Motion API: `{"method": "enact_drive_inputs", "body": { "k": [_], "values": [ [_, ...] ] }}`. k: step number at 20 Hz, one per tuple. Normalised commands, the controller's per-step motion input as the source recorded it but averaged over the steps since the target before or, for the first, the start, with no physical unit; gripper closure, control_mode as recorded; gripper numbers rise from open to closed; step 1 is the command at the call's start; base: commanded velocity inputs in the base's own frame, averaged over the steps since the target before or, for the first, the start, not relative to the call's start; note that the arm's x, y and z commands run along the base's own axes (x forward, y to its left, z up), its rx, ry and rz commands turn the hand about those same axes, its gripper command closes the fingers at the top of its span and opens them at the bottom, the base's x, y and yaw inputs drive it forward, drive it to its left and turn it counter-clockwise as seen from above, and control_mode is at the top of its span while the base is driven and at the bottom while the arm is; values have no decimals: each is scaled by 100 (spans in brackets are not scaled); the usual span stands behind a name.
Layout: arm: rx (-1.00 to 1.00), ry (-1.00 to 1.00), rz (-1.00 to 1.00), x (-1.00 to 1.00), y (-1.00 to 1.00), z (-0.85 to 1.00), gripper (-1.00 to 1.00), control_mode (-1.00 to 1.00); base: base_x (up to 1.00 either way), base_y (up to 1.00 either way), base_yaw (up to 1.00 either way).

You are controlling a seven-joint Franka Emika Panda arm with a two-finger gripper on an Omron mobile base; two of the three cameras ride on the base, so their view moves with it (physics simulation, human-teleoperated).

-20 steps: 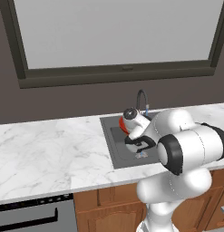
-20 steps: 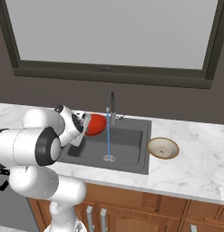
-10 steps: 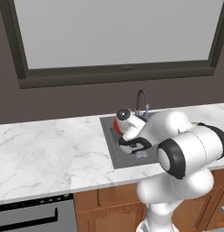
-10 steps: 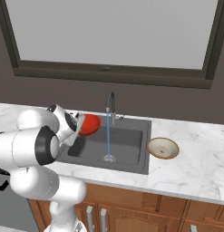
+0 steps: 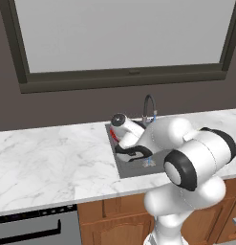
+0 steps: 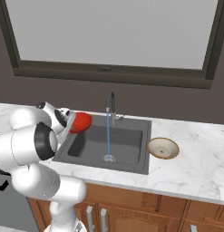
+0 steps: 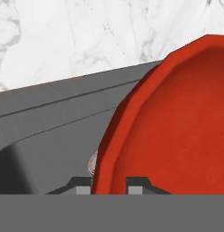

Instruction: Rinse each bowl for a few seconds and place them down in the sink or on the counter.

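Note:
The glossy red bowl hangs tilted over the left edge of the sink, left of the running water. My gripper is shut on its rim. In the hand view the red bowl fills the right half, and its rim passes between the two fingertips of the gripper. In the left base view my arm covers most of the bowl, leaving a red sliver. The cream bowl sits upright on the counter, just right of the sink.
The dark arched faucet stands behind the basin, and a thin blue stream of water falls onto the drain. White marble counter stretches to the left of the sink. A dark wall and a window rise behind.
My arm has carried the red bowl leftward, away from the water stream, toward the sink's left edge. The cream bowl has not moved and the water still runs.

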Motion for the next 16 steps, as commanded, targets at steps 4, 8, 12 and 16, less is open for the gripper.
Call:
{"method": "enact_drive_inputs", "body": {
  "k": [4, 8, 12, 16],
  "values": [
    [-3, 0, 3, 0, 47, 0, 100, -100, 0, 0, 0],
    [-2, 0, 4, 0, 44, 0, 100, -100, 0, 0, 0],
    [0, 2, 5, 0, 37, 0, 100, -100, 0, 0, 0],
    [0, 3, 6, 1, 34, 0, 100, -100, 0, 0, 0]
  ]
}}
